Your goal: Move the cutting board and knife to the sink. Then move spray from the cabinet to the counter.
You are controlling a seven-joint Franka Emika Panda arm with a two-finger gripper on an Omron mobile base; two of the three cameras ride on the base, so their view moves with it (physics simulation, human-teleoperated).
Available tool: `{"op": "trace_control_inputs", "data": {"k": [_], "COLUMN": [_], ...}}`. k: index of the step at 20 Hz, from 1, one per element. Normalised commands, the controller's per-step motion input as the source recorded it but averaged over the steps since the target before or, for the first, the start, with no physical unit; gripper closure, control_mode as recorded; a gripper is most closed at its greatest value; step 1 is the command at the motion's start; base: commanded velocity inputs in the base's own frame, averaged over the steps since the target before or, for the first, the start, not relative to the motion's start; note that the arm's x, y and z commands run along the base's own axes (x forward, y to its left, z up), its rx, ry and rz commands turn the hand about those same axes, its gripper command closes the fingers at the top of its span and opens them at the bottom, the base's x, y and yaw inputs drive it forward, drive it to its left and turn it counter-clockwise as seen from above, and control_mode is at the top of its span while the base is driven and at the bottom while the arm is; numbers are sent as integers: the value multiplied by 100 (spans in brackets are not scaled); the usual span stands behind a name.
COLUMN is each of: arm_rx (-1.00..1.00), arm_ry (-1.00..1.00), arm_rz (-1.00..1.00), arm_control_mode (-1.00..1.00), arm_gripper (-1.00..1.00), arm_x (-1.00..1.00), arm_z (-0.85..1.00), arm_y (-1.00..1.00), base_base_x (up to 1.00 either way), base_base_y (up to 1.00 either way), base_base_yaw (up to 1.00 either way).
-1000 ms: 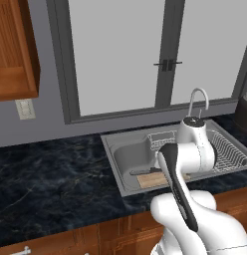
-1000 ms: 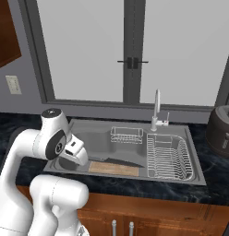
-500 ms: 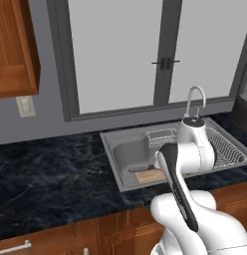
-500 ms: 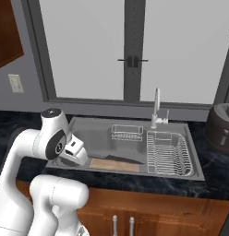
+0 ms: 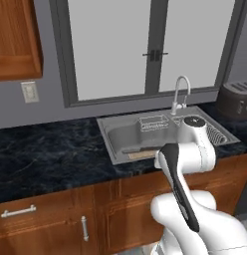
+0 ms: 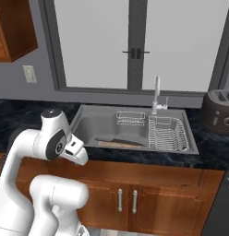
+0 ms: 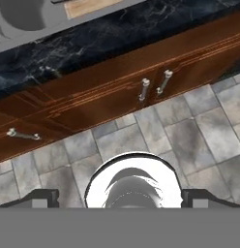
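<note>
Tan cutting board point(image 6: 120, 144) lies lengthwise along sink point(image 6: 88, 120) front.

Rendered home kitchen. Black marble-look countertop point(image 5: 51, 154) runs over reddish-brown wooden base cupboards point(image 6: 148, 193) with silver bar handles. Grey metal sink basin point(image 6: 107, 129) set into it, curved chrome tap point(image 5: 179, 94) at its far edge, wire dish rack point(image 6: 167, 133) in the right half. Dark toaster point(image 6: 220, 110) far right. Reddish-brown wooden wall cabinet point(image 5: 16, 40) upper left, big grey-framed window point(image 6: 135, 46) behind, grey floor tiles point(image 7: 199, 121) below.
</note>
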Motion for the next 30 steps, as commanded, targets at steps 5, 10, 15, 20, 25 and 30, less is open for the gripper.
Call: {"op": "trace_control_inputs", "data": {"k": [5, 10, 15, 20, 25, 30], "arm_rx": [0, 0, 0, 0, 0, 0], "arm_ry": [0, 0, 0, 0, 0, 0], "arm_rz": [0, 0, 0, 0, 0, 0], "arm_control_mode": [100, 100, 100, 100, 100, 100], "arm_gripper": [-100, -100, -100, -100, -100, -100], "arm_x": [0, 0, 0, 0, 0, 0], "arm_z": [0, 0, 0, 0, 0, 0], "arm_y": [0, 0, 0, 0, 0, 0], "base_base_x": [-4, 1, 14, 20, 37, 36], "base_base_y": [78, 79, 60, 55, 44, 33], "base_base_yaw": [-7, -10, -2, 2, 13, 27]}}
